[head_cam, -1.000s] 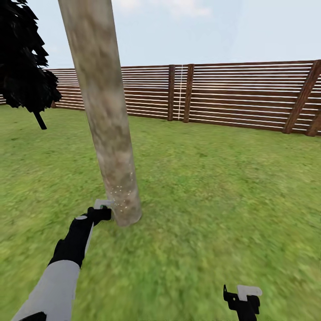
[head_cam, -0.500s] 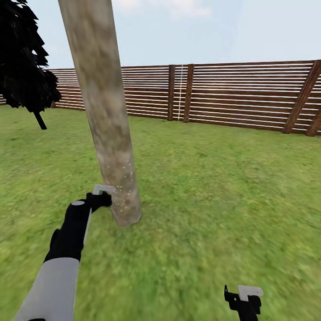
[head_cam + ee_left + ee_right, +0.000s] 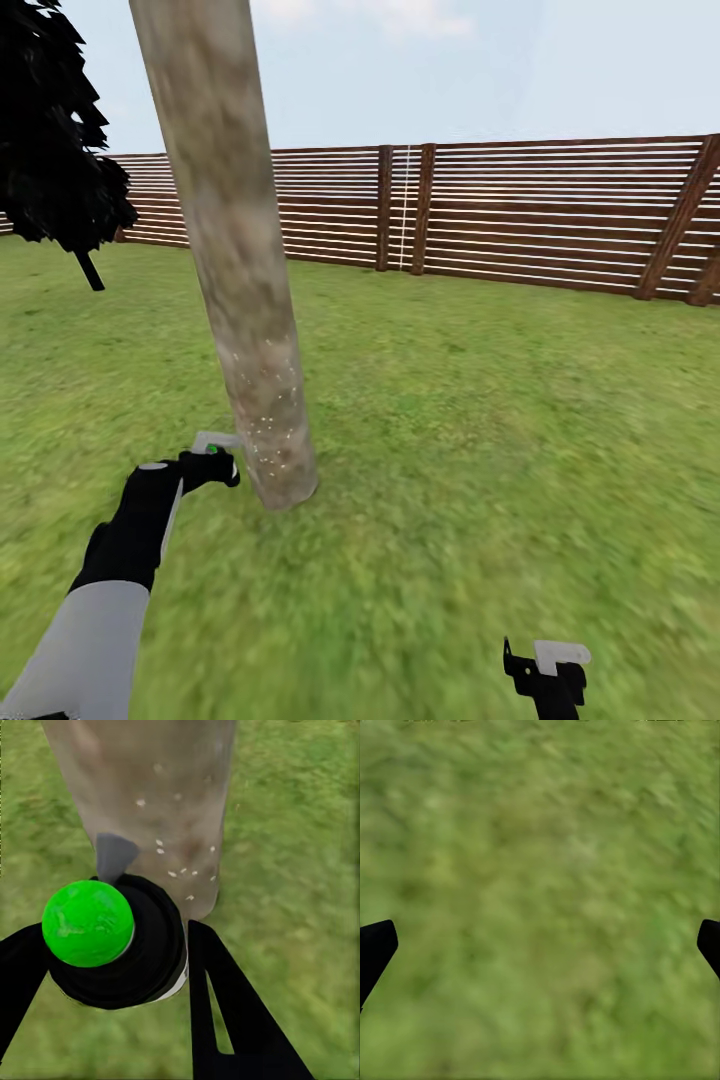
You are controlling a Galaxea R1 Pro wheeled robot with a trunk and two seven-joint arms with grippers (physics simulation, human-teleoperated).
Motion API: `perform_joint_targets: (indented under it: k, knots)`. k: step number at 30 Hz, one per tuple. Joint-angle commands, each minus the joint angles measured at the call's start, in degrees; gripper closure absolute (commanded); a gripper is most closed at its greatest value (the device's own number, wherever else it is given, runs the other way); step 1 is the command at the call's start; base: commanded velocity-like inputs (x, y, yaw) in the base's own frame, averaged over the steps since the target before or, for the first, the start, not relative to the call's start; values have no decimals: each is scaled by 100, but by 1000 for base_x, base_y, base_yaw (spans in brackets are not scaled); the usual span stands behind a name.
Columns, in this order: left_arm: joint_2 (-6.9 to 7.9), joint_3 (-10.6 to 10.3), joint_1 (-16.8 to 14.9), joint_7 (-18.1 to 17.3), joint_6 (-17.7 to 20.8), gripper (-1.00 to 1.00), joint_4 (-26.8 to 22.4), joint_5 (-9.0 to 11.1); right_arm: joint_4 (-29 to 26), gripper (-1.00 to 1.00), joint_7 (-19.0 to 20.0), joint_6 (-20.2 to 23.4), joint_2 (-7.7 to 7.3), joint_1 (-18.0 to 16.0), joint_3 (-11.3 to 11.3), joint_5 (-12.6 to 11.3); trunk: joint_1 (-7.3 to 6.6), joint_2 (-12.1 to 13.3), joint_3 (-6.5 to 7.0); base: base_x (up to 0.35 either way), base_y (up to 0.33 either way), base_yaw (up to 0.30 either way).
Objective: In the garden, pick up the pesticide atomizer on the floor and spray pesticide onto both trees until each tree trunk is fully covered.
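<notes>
A pale grey-tan tree trunk [image 3: 235, 250] rises from the lawn just left of centre. Whitish pesticide specks [image 3: 266, 420] dot its lower part. My left gripper [image 3: 212, 462] hovers just left of the trunk base, shut on the pesticide atomizer [image 3: 213, 452]. In the left wrist view the atomizer [image 3: 127, 952] is a dark round bottle with a bright green top, held between the black fingers [image 3: 225, 997] of my left gripper [image 3: 112, 971]. It faces the trunk [image 3: 150, 787], which carries specks [image 3: 176, 866]. Low over the grass at the lower right, my right gripper [image 3: 545, 668] is open and empty, as the right wrist view [image 3: 540, 949] confirms.
A brown horizontal-slat fence [image 3: 520, 215] closes the lawn at the back. A near-black narrow tree [image 3: 55, 150] stands at the far left. Open grass [image 3: 480, 430] spreads to the right of the trunk and in front of me.
My left arm rose beside the trunk, then drew back left and slightly down with the atomizer. The whitish specks now reach higher up the trunk. The right arm has not moved.
</notes>
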Motion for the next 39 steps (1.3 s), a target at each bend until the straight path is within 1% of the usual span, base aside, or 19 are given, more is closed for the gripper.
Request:
perform_joint_targets:
  k: [1, 6, 9, 11, 12, 13, 14, 18, 20, 24, 27, 31, 33, 35, 37, 39]
  knots:
    - [-2, -2, -19, 8, 15, 100, -26, 0, 0, -100, 0, 1, 0, 0, 0, 0, 0, 0, 0, 255, 65, 0]
    - [15, 26, -59, 16, 52, 100, -53, 1, 0, -100, 0, -1, 0, 0, 0, 0, 0, 0, 0, 277, 200, 0]
    - [56, 26, 1, 35, 7, 100, -55, -25, 0, -100, 0, 1, 0, 0, 0, 0, 0, 0, 0, 65, 52, 0]
    - [187, 19, 25, 52, -22, 100, -13, -41, 0, -100, 0, 0, 0, 0, 0, 0, 0, 0, 0, 10, 8, 0]
    - [316, 20, 117, 61, -31, 100, 85, -48, 0, -100, 1, 0, 0, 0, 0, 0, 0, 0, 0, 2, 2, 0]
    - [372, 14, 265, 66, -38, 100, 148, -50, 0, -100, 1, -1, 0, 0, 0, 0, 0, 0, 0, 1, 1, 0]
    - [387, 0, 351, 67, -41, 100, 177, -54, 0, -100, 0, -1, 0, 0, 0, 0, 0, 0, 0, 0, 0, 0]
    - [387, -19, 481, 22, -19, 100, 223, -13, 0, -100, 0, -1, 0, 0, 0, 0, 0, 0, 0, 31, 6, 0]
    - [384, 1, 465, 25, -3, 100, 212, -3, 0, -100, 1, -1, 0, 0, 0, 0, 0, 0, 0, 222, 125, 0]
    - [336, -23, 399, 33, 47, 100, 201, 1, 0, -100, 0, -1, 0, 0, 0, 0, 0, 0, 0, 280, 205, 0]
    - [333, -24, 440, 34, 42, 100, 209, -3, 0, -100, 1, -1, 0, 0, 0, 0, 0, 0, 0, 264, 178, 0]
    - [346, -21, 474, 48, -16, 100, 292, -3, 0, -100, 0, -1, 0, 0, 0, 0, 0, 0, 0, 56, 26, 0]
    - [389, 8, 485, 65, -54, 100, 822, -27, 0, -100, 0, -1, 0, 0, 0, 0, 0, 0, 0, 4, 2, 0]
    - [410, 17, 494, 72, -132, 100, 1108, -36, 0, -100, 2, -1, 0, 0, 0, 0, 0, 0, 0, 1, 0, 0]
    - [411, 19, 568, 131, -275, 100, 1325, -48, 0, -100, 2, -1, 0, 0, 0, 0, 0, 0, 0, 0, 0, 0]
    - [395, 21, 601, 179, -384, 100, 1374, -34, 0, -100, 2, -1, 0, 0, 0, 0, 0, 0, 0, 0, 0, 0]
